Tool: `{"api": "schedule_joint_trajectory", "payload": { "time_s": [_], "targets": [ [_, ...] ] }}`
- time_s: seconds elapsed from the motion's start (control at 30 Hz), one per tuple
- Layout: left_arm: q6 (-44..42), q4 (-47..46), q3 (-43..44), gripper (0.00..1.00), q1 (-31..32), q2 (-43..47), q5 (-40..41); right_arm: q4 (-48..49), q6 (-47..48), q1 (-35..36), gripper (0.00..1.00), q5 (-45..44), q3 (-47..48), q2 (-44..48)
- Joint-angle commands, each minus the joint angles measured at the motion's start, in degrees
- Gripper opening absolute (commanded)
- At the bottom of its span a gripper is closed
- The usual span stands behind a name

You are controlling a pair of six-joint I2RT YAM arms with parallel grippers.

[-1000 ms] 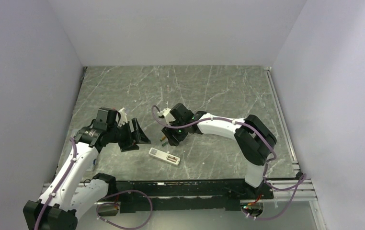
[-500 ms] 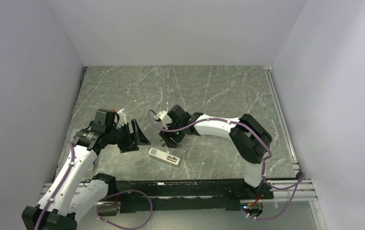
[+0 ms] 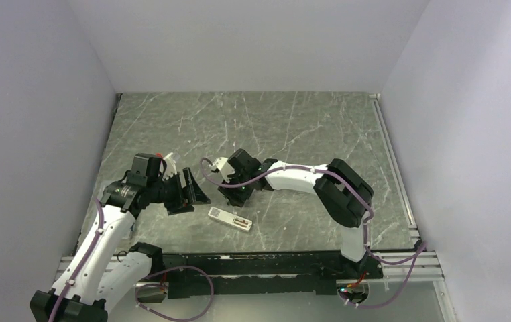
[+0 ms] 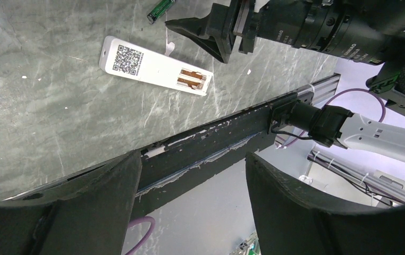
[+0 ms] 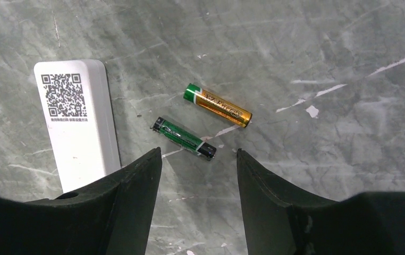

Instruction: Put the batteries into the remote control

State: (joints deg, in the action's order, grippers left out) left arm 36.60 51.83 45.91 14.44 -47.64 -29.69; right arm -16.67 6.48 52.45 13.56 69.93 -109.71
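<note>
**Green battery (image 5: 184,138) now framed by my right pincer (image 5: 197,154)**

Over the last second my right arm has shifted slightly left over the table (image 3: 306,127). My right pincer now hangs low over the marble, with one end of the green battery almost between its spread tips. It pinches nothing. The orange-gold battery (image 5: 219,106) lies a little beyond, apart from the green one, and both lie flat.

The remote control (image 5: 78,127) lies just to their left, code label up. From my left wrist I see its bay (image 4: 192,79) open at the end away from the label, with no cell in it as far as I can tell. My left pincer (image 4: 192,156) has hardly shifted. It is spread and empty, hovering beside the remote control.

I judge the approach done and the pick not yet begun. Next comes closing across the green battery's thin body.
</note>
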Motion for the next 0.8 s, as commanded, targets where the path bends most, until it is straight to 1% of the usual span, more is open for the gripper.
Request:
{"api": "schedule_joint_trajectory", "payload": {
  "time_s": [0.0,0.2,0.43,0.6,0.77],
  "targets": [
    [-0.9,0.2,2.0,0.77,-0.3,0.9,-0.6,0.4,1.9,1.2,0.56,-1.5,2.4,-0.9],
    [-0.7,-0.3,1.5,0.77,-0.3,0.8,-0.8,0.6,2.3,2.0,0.52,-1.8,2.1,-1.5],
    [-0.7,-0.2,1.5,0.77,-0.3,0.9,-0.6,-0.4,2.4,2.8,0.45,-2.9,2.0,-2.0],
    [-0.7,-0.4,1.4,0.77,-0.3,0.8,-0.5,-0.5,1.8,3.7,0.36,-4.3,0.4,-1.3],
    [-0.5,-1.0,0.9,0.77,-0.3,0.7,-0.5,0.4,0.4,4.3,0.3,-4.7,-2.3,-0.2]
  ]
}}
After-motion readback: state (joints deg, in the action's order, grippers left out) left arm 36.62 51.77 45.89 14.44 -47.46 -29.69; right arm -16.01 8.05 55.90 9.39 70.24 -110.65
